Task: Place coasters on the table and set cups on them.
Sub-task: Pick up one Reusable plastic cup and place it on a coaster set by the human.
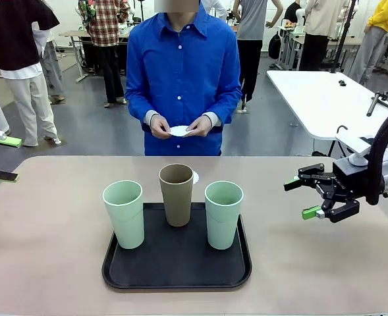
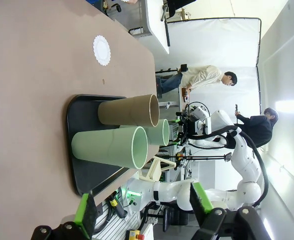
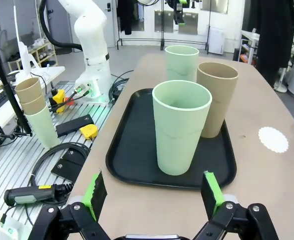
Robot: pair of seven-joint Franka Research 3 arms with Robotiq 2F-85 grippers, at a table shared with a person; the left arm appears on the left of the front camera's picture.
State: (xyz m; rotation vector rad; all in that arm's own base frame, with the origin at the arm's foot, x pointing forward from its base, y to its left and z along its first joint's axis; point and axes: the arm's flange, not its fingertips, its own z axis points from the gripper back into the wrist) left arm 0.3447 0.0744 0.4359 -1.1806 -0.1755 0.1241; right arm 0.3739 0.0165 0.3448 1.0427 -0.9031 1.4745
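Desk: How do your pincers stand?

Operator: My right pincer (image 1: 300, 197) hangs above the table (image 1: 55, 250), off the tray's right side, with its jaws spread wide and nothing between them; it points sideways toward the cups; my left pincer (image 1: 6, 158) sits over by the table's left end, likewise spread open and empty.

Desk: And the cups?

Operator: All three stand upright on the black tray (image 1: 177, 280); through the right pincer's own camera the nearest mint cup (image 3: 180, 127) is straight ahead of the fingers, well apart from them; the brown cup (image 3: 215, 97) stands just behind it and a little to one side; the second mint cup (image 3: 181, 62) is the farthest of the three; seen from the left pincer the order turns round, so that second mint cup is the closest, and it too is well clear of the fingers.

Desk: Coasters?

Operator: I see one coaster (image 3: 273, 139) lying flat on the bare table, to the right of the brown cup as my right pincer looks, apart from the tray and touching no cup; another coaster (image 1: 179, 130) is in the person's hands (image 1: 199, 125) on the far side of the table, well away from both pincers; no cup stands on a coaster yet.
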